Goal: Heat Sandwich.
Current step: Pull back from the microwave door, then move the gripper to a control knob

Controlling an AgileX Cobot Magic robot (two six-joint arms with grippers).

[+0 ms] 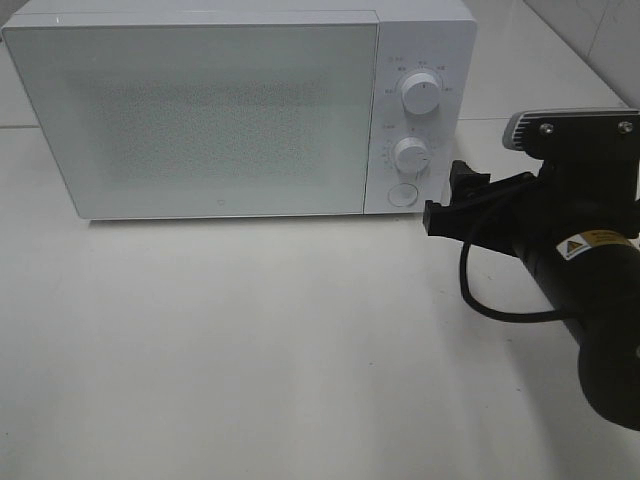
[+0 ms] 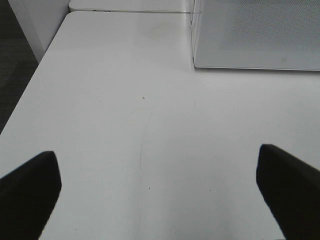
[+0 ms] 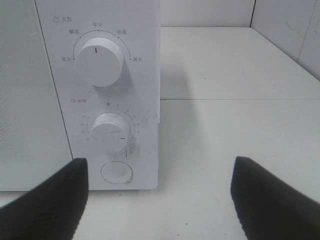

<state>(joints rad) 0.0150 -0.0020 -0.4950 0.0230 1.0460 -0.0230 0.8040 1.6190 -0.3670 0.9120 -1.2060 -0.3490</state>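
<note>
No sandwich shows in any view. The white microwave (image 1: 200, 110) stands at the back of the table with its door shut; its front corner (image 2: 255, 35) also shows in the left wrist view. My right gripper (image 1: 448, 197) is open and empty, just right of the control panel, level with the round door button (image 1: 402, 193). In the right wrist view, the right gripper (image 3: 160, 200) faces the button (image 3: 117, 172), the lower knob (image 3: 109, 132) and the upper knob (image 3: 99, 61). My left gripper (image 2: 157, 195) is open over bare table, with nothing between its fingers.
The white table (image 1: 250, 340) stretches in front of the microwave. Its left edge (image 2: 30, 85) drops to a dark floor. A black cable (image 1: 480, 290) loops under the right arm. A wall stands behind and to the right.
</note>
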